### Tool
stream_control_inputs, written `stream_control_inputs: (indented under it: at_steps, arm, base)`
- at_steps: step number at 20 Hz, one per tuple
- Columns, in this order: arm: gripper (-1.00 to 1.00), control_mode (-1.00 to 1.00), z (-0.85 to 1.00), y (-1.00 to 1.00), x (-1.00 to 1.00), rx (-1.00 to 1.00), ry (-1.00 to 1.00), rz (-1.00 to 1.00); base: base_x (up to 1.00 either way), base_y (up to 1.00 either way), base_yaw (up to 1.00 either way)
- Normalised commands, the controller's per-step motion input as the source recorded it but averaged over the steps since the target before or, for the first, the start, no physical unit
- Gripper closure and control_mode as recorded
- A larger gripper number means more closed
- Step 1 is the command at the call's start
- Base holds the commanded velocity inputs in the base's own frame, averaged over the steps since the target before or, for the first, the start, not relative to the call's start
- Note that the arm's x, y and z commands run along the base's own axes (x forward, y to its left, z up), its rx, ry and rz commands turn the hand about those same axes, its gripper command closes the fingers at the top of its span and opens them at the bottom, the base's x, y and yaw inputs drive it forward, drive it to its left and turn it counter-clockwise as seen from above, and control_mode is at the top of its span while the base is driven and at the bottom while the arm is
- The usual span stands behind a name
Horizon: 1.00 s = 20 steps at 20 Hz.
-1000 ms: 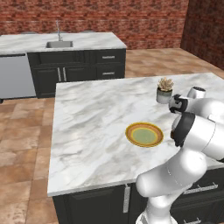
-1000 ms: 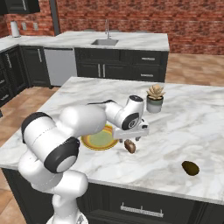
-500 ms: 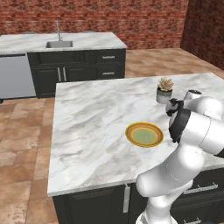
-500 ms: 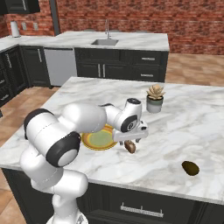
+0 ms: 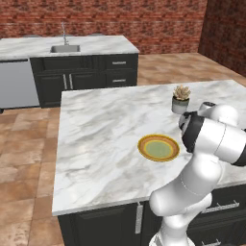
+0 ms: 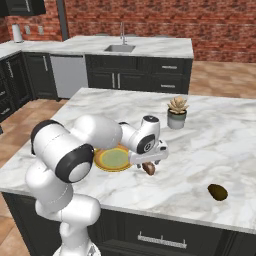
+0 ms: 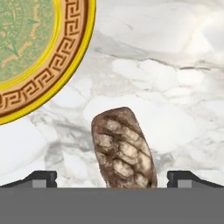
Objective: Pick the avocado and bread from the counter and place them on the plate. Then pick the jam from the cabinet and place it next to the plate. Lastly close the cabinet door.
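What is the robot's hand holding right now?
Nothing. The hand is open, its fingertips either side of the bread on the counter.

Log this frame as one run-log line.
phase: reaching for bread | gripper: open, straddling bread on counter | plate: holds nothing | avocado: on counter, untouched

plate (image 7: 65,65): yellow rim, brown-orange band with dark key pattern, pale green patterned centre | bread (image 7: 123,153): tan-brown crust, pale scored patches | counter (image 6: 240,145): white-grey veined marble, dark drawer fronts | avocado (image 6: 217,191): dark brown-green | plant pot (image 6: 176,119): grey, pale green-tan spiky plant | far wall (image 5: 120,19): red brick
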Motion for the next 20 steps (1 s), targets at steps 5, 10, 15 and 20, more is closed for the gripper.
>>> stream_control_inputs:
  at_steps: [5,10,15,20]
  arm:
    - [-1.0,-1.0,-0.14,-0.02,0.12,-0.01,0.0,0.02]
    - [-1.0,-1.0,-0.09,-0.07,0.14,0.0,0.0,0.02]
    - [-1.0,-1.0,-0.08,-0.02,0.11,0.0,0.0,0.01]
    - [-1.0,-1.0,-0.13,0.0,0.04,-0.03,0.0,0.01]
  base:
    - [0.0,0.0,0.0]
    - [0.0,0.0,0.0]
    - [0.0,0.0,0.0]
    - [0.0,0.0,0.0]
